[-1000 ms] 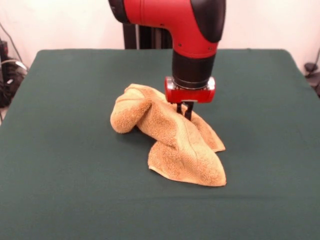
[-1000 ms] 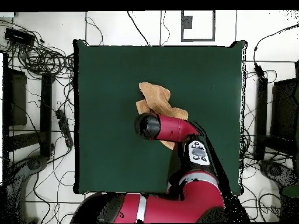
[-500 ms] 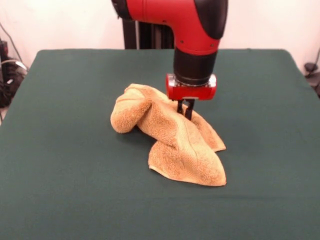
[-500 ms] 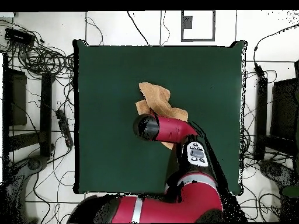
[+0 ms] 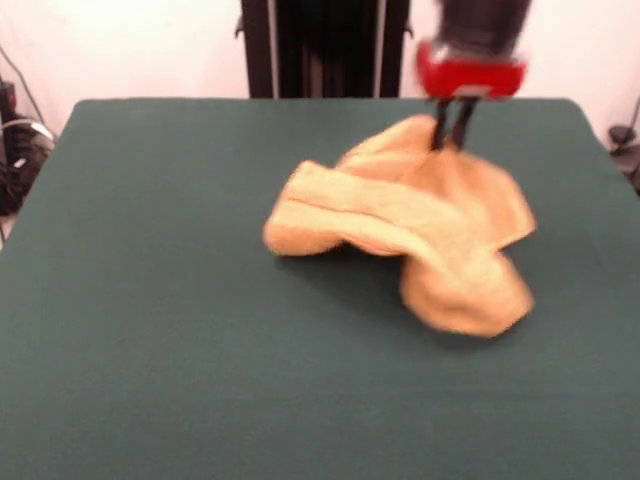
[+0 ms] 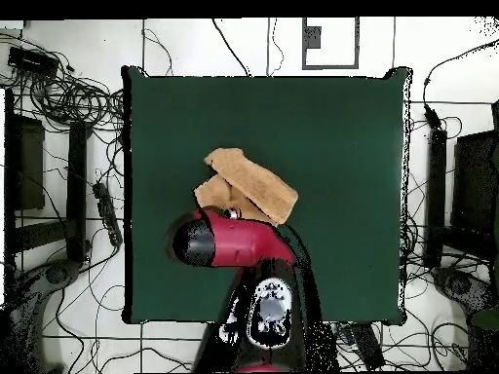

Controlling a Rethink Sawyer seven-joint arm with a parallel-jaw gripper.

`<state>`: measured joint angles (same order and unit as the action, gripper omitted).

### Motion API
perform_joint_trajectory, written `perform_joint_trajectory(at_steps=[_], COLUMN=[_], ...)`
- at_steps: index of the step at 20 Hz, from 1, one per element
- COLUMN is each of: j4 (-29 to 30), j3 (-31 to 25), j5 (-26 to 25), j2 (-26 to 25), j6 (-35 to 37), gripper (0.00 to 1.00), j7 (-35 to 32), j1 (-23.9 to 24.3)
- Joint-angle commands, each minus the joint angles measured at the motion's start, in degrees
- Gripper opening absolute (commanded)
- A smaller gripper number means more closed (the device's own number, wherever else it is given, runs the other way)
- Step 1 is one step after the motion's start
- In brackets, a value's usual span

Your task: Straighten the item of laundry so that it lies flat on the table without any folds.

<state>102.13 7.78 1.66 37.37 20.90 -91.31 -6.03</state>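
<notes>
The item of laundry (image 5: 420, 225), an orange-tan terry towel, is bunched and folded, with one end raised toward my gripper and the rest trailing on the table (image 5: 150, 300). My gripper (image 5: 450, 142) hangs above the towel's far right part. Its dark fingers (image 5: 439, 128) are pinched into the top of the cloth, so it is shut on the towel. In the overhead view the towel (image 6: 249, 183) lies left of the middle of the table (image 6: 341, 127), and the red arm (image 6: 229, 243) covers the towel's near edge and hides the gripper.
Cables and dark equipment (image 6: 68, 97) lie on the floor to the left of the table, with more gear (image 6: 458, 195) on the right. Cables (image 5: 15, 150) also show at the left edge of the front view. Bare green cloth surrounds the towel on all sides.
My gripper has risen and swung right in the front view, pulling the towel with it. The towel has shifted across the table and its pinched part is lifted.
</notes>
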Motion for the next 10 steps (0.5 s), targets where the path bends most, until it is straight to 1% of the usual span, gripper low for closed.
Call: perform_joint_trajectory(at_steps=[1,5,9,10], j4=[9.9,10.3,13.7,15.2], j3=[1.4,2.5,-0.5,-2.6], j5=[8.0,10.3,13.5,14.5], j2=[10.0,10.5,9.2,9.6], j6=[9.4,10.2,4.0,2.1], gripper=[0.0,0.0,0.0,0.0], j7=[-23.0,-24.5,-25.7,-24.8], j1=[-8.2,-10.7,-10.4,-9.0])
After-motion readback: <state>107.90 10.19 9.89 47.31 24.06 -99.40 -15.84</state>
